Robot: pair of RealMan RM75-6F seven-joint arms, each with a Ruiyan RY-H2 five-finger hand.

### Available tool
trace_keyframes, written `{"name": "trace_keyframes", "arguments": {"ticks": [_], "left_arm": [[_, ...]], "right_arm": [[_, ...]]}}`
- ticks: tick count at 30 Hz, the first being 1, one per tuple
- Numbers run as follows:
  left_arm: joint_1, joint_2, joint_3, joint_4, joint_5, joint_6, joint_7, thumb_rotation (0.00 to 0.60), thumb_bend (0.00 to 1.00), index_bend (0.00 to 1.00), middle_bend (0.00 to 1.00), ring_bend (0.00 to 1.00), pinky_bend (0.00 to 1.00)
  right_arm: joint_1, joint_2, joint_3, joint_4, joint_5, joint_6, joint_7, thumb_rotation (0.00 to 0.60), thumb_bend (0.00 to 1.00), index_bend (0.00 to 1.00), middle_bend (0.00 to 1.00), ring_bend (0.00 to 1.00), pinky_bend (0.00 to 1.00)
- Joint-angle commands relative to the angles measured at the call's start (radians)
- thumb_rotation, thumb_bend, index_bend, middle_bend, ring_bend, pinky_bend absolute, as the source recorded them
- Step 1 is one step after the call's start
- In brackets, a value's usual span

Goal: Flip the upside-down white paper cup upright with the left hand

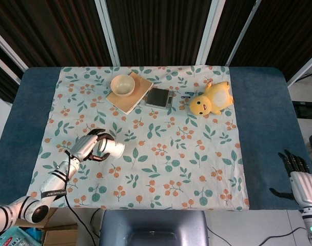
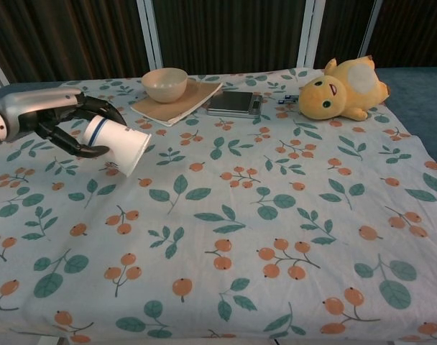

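Two hands we see: near us the right hand (image 1: 301, 183) rests with fingers spread, holding nothing, while the left hand (image 2: 73, 122) grips the white paper cup (image 2: 120, 144), tilted on its side above the floral cloth (image 2: 240, 215). Farther, a round bowl (image 2: 164, 84) sits on a flat board (image 2: 182, 100), well left of a soft yellow plush toy (image 2: 344, 90).
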Motion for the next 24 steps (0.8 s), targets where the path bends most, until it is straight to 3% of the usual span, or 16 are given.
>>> {"name": "trace_keyframes", "arguments": {"ticks": [1, 7, 11, 13, 19, 24], "left_arm": [[0.067, -0.092, 0.012, 0.153, 0.148, 0.001, -0.183, 0.6, 0.37, 0.28, 0.32, 0.06, 0.09], [0.07, -0.131, 0.034, 0.236, 0.198, 0.012, -0.203, 0.6, 0.37, 0.18, 0.23, 0.01, 0.08], [0.062, -0.121, 0.047, 0.246, 0.22, 0.002, -0.185, 0.6, 0.37, 0.03, 0.05, 0.0, 0.05], [0.061, -0.111, 0.048, 0.243, 0.229, 0.012, -0.161, 0.6, 0.37, 0.0, 0.0, 0.0, 0.05], [0.055, -0.063, 0.049, 0.209, 0.268, 0.067, 0.042, 0.6, 0.37, 0.0, 0.0, 0.0, 0.03], [0.043, -0.008, 0.059, 0.134, 0.318, 0.112, 0.372, 0.6, 0.37, 0.0, 0.0, 0.0, 0.01]], "right_arm": [[0.001, 0.002, 0.001, -0.003, 0.002, -0.001, -0.002, 0.6, 0.14, 0.0, 0.0, 0.0, 0.0], [0.001, 0.003, 0.0, -0.002, 0.008, -0.005, -0.002, 0.6, 0.14, 0.0, 0.0, 0.0, 0.0], [0.0, 0.001, 0.0, 0.001, 0.01, -0.006, 0.001, 0.6, 0.14, 0.0, 0.0, 0.0, 0.0], [0.0, 0.0, -0.001, 0.004, 0.01, -0.006, 0.003, 0.6, 0.14, 0.0, 0.0, 0.0, 0.0], [-0.001, -0.001, -0.003, 0.008, 0.01, -0.007, 0.006, 0.6, 0.14, 0.0, 0.0, 0.0, 0.0], [0.0, 0.0, -0.004, 0.006, 0.013, -0.012, 0.004, 0.6, 0.14, 0.0, 0.0, 0.0, 0.0]]}}
